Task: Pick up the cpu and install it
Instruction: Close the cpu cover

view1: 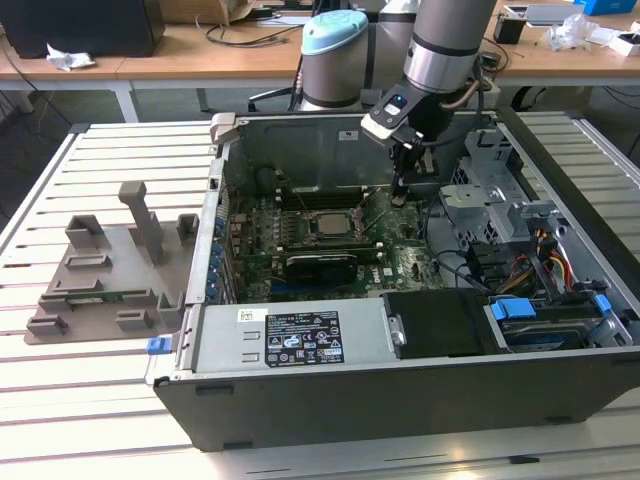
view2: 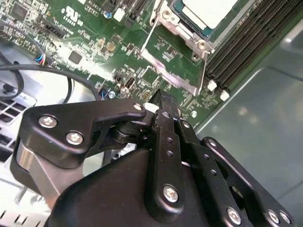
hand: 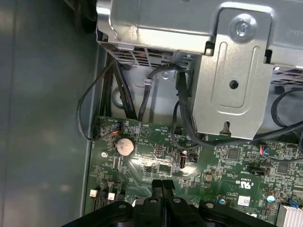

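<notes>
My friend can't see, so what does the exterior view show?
The robot's claw hangs inside an open computer case, low over the green motherboard, near the cpu seated on it. A grey tray lies on the table outside the case.

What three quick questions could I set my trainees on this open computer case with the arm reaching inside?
1. In the exterior view, on which side of the computer case does the grey holder tray stand?
2. True or false: the fingers of the hand stand wide open.
3. The cpu lies: A) on the grey holder tray; B) in the motherboard socket; C) between the hand's fingers.

Key:
1. the exterior view's left
2. false, both wrist views show them shut together
3. B
</notes>
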Robot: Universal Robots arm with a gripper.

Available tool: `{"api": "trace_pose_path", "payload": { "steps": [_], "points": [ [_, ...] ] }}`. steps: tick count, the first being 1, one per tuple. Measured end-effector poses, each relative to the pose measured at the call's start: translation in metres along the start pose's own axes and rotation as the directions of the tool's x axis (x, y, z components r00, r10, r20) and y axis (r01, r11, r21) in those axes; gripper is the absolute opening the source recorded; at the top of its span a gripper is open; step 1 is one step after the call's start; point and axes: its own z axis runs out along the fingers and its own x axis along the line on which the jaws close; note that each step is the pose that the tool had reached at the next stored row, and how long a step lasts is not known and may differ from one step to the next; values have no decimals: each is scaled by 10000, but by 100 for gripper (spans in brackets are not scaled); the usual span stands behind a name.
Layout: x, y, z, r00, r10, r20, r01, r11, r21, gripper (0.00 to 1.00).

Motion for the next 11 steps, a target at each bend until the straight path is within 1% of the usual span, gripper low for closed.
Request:
{"api": "trace_pose_path", "payload": {
  "steps": [1, 3, 4, 5, 9, 11],
  "points": [
    [-3, -16, 30, 10000, -1, 0, 1, 10000, 1, 11],
    [-1, -44, 56, 10000, -2, -1, 2, 10000, 1, 11],
    [5, -110, 75, 10000, -1, -9, 1, 10000, -1, 11],
    [9, -138, 79, 10000, -3, -17, 3, 10000, -2, 11],
    [17, -204, 87, 10000, -3, -33, 3, 10000, -5, 11],
    [25, -263, 92, 10000, -2, -33, 2, 10000, -4, 11]
  ]
}}
